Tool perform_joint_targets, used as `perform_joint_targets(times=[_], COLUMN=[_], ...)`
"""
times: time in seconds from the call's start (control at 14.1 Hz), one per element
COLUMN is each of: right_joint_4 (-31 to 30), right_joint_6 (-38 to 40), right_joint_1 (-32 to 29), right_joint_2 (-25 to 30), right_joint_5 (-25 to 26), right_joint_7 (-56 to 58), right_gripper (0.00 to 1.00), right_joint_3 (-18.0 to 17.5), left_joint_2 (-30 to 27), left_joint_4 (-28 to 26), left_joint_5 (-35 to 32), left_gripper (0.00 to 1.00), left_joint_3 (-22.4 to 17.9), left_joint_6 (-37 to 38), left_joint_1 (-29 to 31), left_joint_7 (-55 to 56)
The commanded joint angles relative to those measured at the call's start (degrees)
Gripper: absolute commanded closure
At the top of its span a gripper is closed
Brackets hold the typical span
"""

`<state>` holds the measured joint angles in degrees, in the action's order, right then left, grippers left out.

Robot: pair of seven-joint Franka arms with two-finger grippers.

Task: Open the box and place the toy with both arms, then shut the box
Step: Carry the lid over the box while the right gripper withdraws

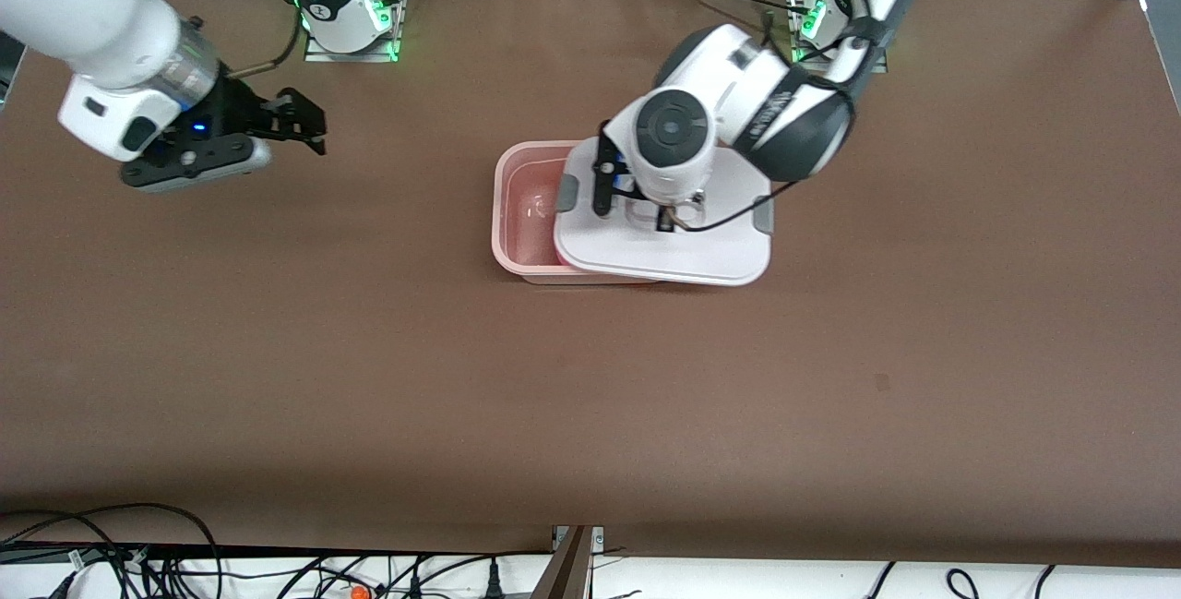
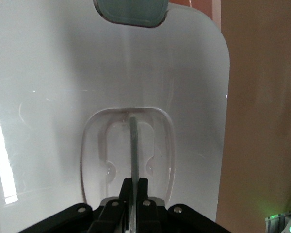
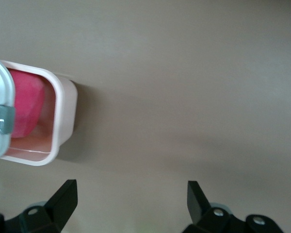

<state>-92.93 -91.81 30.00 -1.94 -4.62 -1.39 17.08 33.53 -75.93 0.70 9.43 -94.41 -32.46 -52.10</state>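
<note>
- The box (image 1: 518,211), a pale pink tub, is seen near the middle of the table (image 1: 369,377), closer to the arms' bases than to the front camera.
- The white lid (image 1: 664,253), with a grey clip (image 1: 566,194) at each short side, is held over the box, shifted toward the left arm's end of the table, so that the box's end toward the right arm lies uncovered.
- The toy (image 3: 26,104) is seen in the right wrist view as a hot-pink mass inside the box, partly hidden by the lid; its face cannot be made out.
- The left gripper (image 2: 131,189) is positioned over the lid's middle, its fingers pressed together on the thin upright bar of the clear recessed handle (image 2: 133,141).
- The right gripper (image 1: 300,119) is held in the air over bare table toward the right arm's end, well apart from the box, its fingers (image 3: 63,196) spread wide and empty.
</note>
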Motion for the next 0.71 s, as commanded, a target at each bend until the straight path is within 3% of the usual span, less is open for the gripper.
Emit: perform_joint_targets(times=[0.0, 0.28, 0.64], right_joint_4=[-1.2, -0.68, -0.06], right_joint_6=[0.76, 0.23, -0.38], right_joint_1=[-8.79, -21.19, -21.47], right_joint_2=[0.88, 0.45, 0.18], right_joint_5=[-0.57, -0.04, 0.13], right_joint_7=[0.33, 0.42, 0.33], right_gripper=[0.0, 0.0, 0.0], right_joint_3=[-5.46, -15.75, -15.68], left_joint_2=[5.92, 6.64, 6.37], left_joint_4=[8.15, 9.39, 10.01], left_joint_5=[0.97, 1.06, 1.58], left_gripper=[1.0, 1.0, 1.0], left_joint_3=[-0.82, -0.82, -0.73], left_joint_6=[0.2, 0.11, 0.2], left_joint_1=[-2.95, -3.57, -4.71], left_joint_7=[5.59, 9.55, 12.98])
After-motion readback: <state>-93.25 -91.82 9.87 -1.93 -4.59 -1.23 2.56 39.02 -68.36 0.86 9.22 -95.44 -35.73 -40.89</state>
